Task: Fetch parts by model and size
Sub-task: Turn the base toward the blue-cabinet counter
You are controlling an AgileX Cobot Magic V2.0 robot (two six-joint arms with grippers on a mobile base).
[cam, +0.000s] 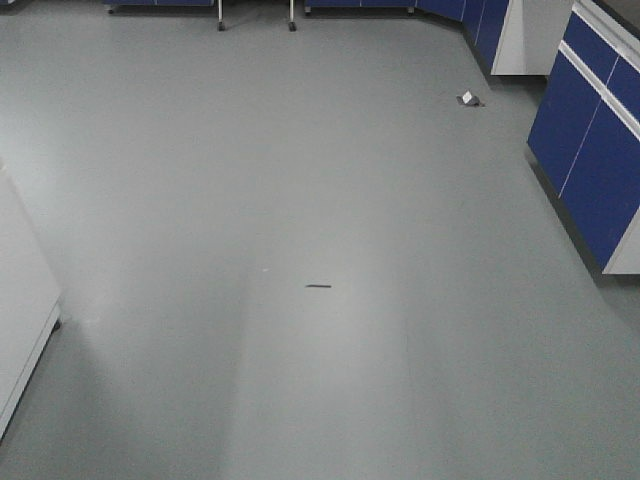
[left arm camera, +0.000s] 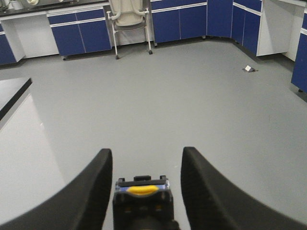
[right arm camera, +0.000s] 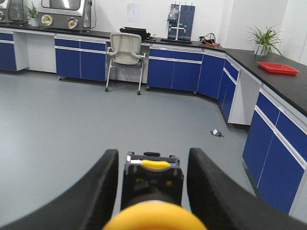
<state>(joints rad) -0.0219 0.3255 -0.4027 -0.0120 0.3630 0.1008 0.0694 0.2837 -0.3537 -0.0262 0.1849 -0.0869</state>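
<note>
A sheet of paper [right arm camera: 133,10] hangs on the far wall in the right wrist view. Its writing is too small to read.

The right gripper [right arm camera: 153,150] has two black fingers [right arm camera: 96,191]. They are spread only as wide as the thing between them, which is the yellow-capped switch [right arm camera: 153,184]. Its dark body sits snug between the fingers, high above the grey floor [right arm camera: 57,124]. Its round yellow cap is right by the camera and looks blurry. The far end of the switch shows a bit of yellow and a thin bit of blue.

The left gripper [left arm camera: 147,150] looks much the same. Its fingers [left arm camera: 91,191] sit close on both sides of a second switch [left arm camera: 142,201]. This one also has a dark body, with a yellow bit and a blue strip at the far end. Its cap is out of view. The gripper seems to be pinching it, though a thin gap shows beside one finger.

The front view shows blue cabinets [cam: 590,160] at the side. A small dark strip [cam: 318,286] lies on the floor. A small white thing [cam: 467,98] lies near the cabinets.

In the right wrist view a chair [right arm camera: 125,52] stands by the cabinets. A red tray [right arm camera: 278,68] and a green plant [right arm camera: 263,40] sit on the black desk [right arm camera: 288,88].
</note>
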